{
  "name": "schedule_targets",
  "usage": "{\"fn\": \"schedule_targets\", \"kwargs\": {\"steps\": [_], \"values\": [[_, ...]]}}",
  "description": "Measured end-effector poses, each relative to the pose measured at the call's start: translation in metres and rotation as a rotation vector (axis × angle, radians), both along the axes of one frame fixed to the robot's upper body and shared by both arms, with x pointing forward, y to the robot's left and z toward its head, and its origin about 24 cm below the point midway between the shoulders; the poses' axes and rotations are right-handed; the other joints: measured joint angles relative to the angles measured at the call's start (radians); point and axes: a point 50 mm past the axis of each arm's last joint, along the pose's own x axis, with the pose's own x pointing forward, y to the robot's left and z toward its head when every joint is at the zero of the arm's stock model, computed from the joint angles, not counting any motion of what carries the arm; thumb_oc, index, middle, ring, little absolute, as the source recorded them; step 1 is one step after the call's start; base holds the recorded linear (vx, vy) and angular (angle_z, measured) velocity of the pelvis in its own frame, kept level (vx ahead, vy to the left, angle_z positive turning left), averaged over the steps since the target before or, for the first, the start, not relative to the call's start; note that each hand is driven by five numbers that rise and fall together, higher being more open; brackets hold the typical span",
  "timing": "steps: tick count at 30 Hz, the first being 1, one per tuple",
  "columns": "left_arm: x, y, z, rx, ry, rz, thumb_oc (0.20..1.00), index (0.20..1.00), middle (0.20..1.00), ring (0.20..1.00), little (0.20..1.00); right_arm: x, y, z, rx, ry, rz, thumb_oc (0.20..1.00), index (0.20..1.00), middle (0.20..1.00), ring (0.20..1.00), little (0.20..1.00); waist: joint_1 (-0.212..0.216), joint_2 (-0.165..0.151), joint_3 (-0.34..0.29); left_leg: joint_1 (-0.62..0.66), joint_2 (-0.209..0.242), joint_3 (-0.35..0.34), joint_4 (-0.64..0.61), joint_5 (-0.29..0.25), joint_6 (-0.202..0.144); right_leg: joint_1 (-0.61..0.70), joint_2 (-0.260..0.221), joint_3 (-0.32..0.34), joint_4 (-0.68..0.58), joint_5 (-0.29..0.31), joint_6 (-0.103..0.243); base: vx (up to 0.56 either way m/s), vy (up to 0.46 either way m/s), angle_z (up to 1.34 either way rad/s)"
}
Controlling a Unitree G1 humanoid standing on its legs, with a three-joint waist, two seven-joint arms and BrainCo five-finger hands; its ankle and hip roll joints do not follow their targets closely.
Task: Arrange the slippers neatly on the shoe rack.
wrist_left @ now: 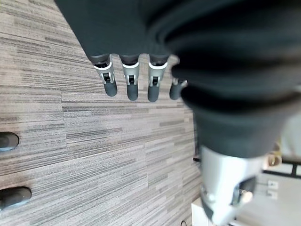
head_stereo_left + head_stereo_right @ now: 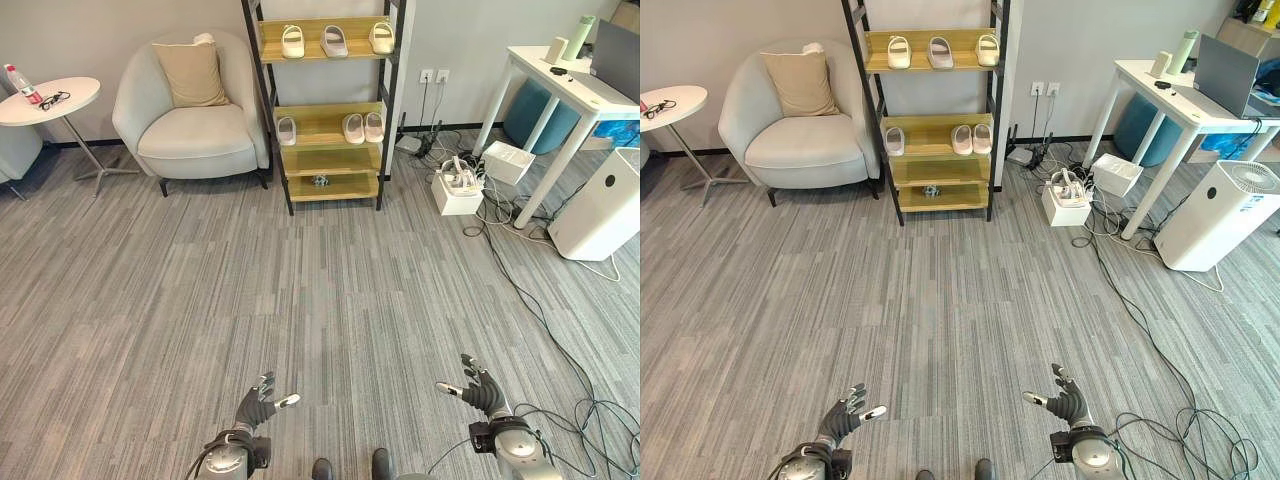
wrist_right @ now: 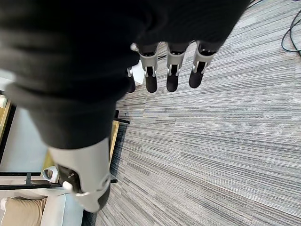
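My left hand (image 2: 258, 405) and right hand (image 2: 478, 390) hang low over the grey carpet (image 2: 300, 290), fingers spread and relaxed, holding nothing, well short of the shoe rack (image 2: 325, 105). The slippers are all on the rack, long axes running front to back: three on its top shelf (image 2: 335, 41), a single one (image 2: 287, 131) at the left of the middle shelf and a touching pair (image 2: 364, 127) at its right. I can read no writing on them. Left of the rack stands an armchair (image 2: 190, 110) with a cushion; right of the rack, cables (image 2: 520, 290) trail across the floor below a white desk (image 2: 570, 90).
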Motion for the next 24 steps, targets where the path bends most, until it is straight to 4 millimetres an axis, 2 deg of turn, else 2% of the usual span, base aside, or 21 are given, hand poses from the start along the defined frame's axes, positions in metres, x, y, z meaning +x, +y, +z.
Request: {"fn": "schedule_targets", "kwargs": {"steps": [5, 24], "values": [[0.008, -0.003, 0.008, -0.009, -0.046, -0.01, 1.0, 1.0, 1.0, 1.0, 1.0, -0.002, 0.0, -0.001, -0.005, 0.006, 0.004, 1.0, 1.0, 1.0, 1.0, 1.0, -0.001, -0.003, -0.002, 0.001, 0.0, 0.001, 0.0, 0.001, -0.001, 0.0, 0.0, 0.001, 0.0, 0.0, 0.0, 0.0, 0.0, 0.0], [0.009, -0.003, 0.008, -0.033, -0.048, 0.009, 1.0, 1.0, 1.0, 1.0, 1.0, -0.01, 0.004, -0.007, 0.034, 0.036, -0.012, 1.0, 1.0, 1.0, 1.0, 1.0, -0.006, -0.013, -0.008, 0.001, 0.0, 0.015, 0.0, 0.001, -0.001, -0.004, 0.0, 0.011, 0.0, 0.001, 0.001, 0.01, -0.001, -0.01]]}}
